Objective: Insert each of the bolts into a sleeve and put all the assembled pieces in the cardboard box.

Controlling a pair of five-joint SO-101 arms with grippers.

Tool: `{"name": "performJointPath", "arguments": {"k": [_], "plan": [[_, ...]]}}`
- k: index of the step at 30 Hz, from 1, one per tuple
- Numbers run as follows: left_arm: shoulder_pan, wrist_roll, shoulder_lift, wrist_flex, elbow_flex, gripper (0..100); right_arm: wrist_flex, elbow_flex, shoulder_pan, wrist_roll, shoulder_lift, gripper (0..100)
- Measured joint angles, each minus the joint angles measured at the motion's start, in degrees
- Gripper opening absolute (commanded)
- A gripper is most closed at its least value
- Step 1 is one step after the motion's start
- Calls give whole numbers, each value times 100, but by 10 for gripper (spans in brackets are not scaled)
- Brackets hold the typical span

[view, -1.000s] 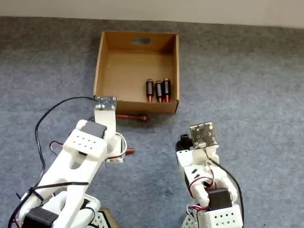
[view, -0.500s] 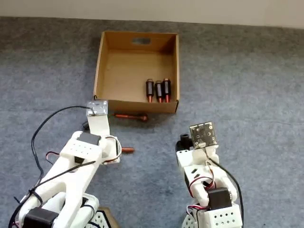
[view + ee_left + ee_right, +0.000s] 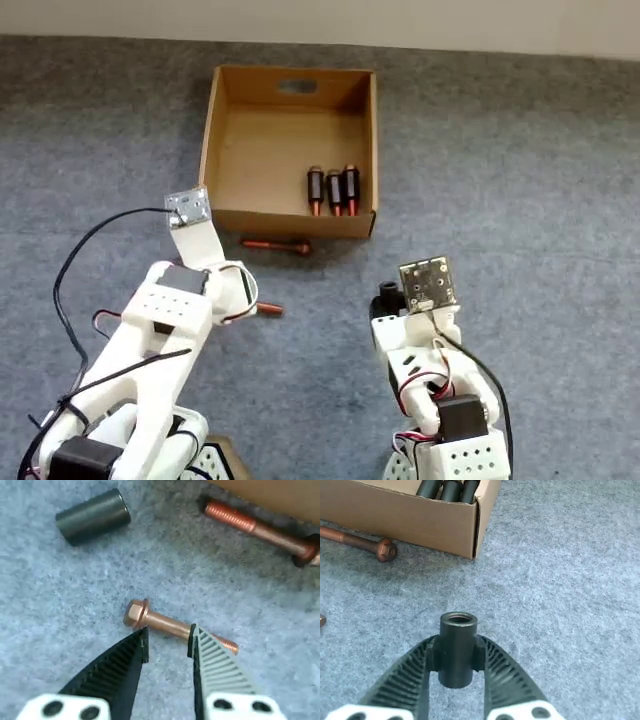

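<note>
One bolt (image 3: 176, 628), crosswise at the spread left claw (image 3: 168, 631) mouth

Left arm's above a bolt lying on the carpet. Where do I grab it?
Grip the bolt on its smooth shank just behind the flanged head, coming straight down: it lies flat, and the left end effector has it crosswise under both fingertips, open.

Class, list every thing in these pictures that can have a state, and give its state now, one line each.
left gripper: open, over the short bolt.
right gripper: shut on the upright sleeve.
short bolt: lying loose, ungripped.
upright sleeve: gripped, bore empty.
loose sleeve: on its side, ungripped.
long bolt: lying bare beside the cardboard box.
cardboard box: open, holding assembled pieces.
assembled pieces: three, lying side by side.
</note>
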Motion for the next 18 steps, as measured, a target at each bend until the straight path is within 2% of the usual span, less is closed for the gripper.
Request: {"name": "performJointPath", "arguments": {"k": [7, 18], "plan": [[176, 396, 0, 0, -18, 165, 0, 0, 0, 0, 0, 6], [202, 440, 0, 158, -18, 165, 0, 0, 0, 105, 0, 6]]}}
